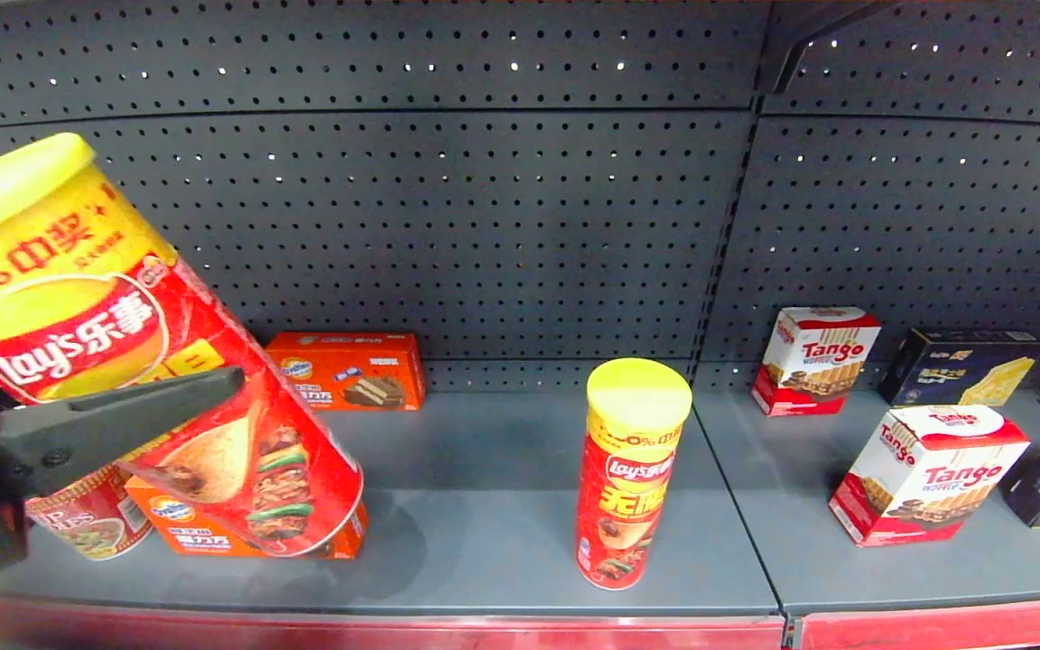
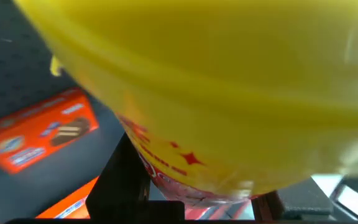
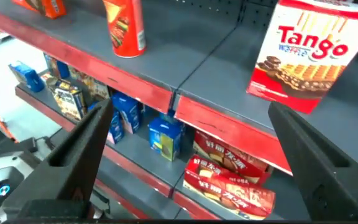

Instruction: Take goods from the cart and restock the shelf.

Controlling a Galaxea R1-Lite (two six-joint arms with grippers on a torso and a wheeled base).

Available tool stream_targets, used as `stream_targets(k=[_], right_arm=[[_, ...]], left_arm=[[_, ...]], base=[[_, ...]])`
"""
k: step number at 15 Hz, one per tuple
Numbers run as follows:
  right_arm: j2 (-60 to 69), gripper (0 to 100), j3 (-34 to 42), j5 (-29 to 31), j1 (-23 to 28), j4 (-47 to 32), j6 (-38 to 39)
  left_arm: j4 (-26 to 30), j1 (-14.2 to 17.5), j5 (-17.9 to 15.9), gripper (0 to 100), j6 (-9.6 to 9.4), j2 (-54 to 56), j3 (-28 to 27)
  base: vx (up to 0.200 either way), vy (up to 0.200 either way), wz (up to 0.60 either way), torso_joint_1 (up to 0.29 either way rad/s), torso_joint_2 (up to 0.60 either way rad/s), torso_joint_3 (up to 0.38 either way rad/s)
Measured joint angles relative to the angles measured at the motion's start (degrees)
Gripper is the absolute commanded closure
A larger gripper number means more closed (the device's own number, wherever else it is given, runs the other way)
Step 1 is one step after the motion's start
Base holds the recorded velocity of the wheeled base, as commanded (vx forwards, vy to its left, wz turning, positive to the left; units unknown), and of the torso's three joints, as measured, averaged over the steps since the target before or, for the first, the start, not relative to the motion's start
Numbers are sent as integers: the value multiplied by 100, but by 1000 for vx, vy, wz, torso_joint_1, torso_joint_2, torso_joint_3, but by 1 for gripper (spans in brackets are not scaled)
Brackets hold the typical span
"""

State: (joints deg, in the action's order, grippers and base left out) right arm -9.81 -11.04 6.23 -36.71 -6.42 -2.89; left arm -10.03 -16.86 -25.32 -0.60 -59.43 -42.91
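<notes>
The left tool (image 1: 154, 406) grips the held chip can (image 1: 114, 298) tight around its middle. This can is tipped. Its yellow lid points up and away from the standing chip can (image 1: 633, 474), and its bottom end points down toward it. The held chip can is well to the left of the standing chip can. Its bottom end hangs just over the front orange box (image 1: 213, 537), which lies on the shelf (image 1: 484, 515). A red cup (image 1: 87, 519) stands just beside that box, on the side far from the standing chip can. The back orange box (image 1: 348, 370) lies by the back wall, to the left of the standing chip can.

Bare grey shelf lies between the two cans. The standing chip can is near the shelf's red front edge (image 1: 394, 632). To its right, past a seam, sits a red and white box (image 1: 926, 474).

In the left wrist view the yellow lid looks very big and close, and a black finger (image 2: 126, 180) presses on the can.

The right tool (image 3: 197, 162) is spread wide and holds nothing. It hangs in front of the red edge, right of the standing chip can. Its view looks under the shelf, where blue packs (image 3: 163, 137) and red boxes (image 3: 229, 180) sit on a lower shelf (image 3: 135, 168).
</notes>
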Motion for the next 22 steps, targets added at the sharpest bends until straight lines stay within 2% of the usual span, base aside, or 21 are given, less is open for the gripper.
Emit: stream_targets(k=[3, 6, 10, 12, 16, 22], right_arm=[[98, 0, 18, 0, 272, -20, 32], [277, 0, 38, -18, 777, -283, 32], [802, 0, 286, -5, 1262, -540, 13], [911, 0, 361, -46, 1331, -539, 2], [974, 0, 408, -16, 1353, -521, 10], [981, 0, 424, -38, 1353, -495, 44]], left_arm=[[-1, -207, -7, 100, -35, -455, -174], [-1, -364, 12, 100, -139, -820, -406], [-9, -540, 26, 100, -176, -1328, -916], [-4, -673, 30, 100, -178, -1507, -1020], [2, -920, 246, 100, -189, -1771, -1023], [-94, -963, 269, 100, -230, -2070, -1014]], base=[[0, 0, 0, 0, 0, 0], [0, 0, 0, 0, 0, 0], [0, 0, 0, 0, 0, 0], [0, 0, 0, 0, 0, 0], [0, 0, 0, 0, 0, 0], [0, 0, 0, 0, 0, 0]])
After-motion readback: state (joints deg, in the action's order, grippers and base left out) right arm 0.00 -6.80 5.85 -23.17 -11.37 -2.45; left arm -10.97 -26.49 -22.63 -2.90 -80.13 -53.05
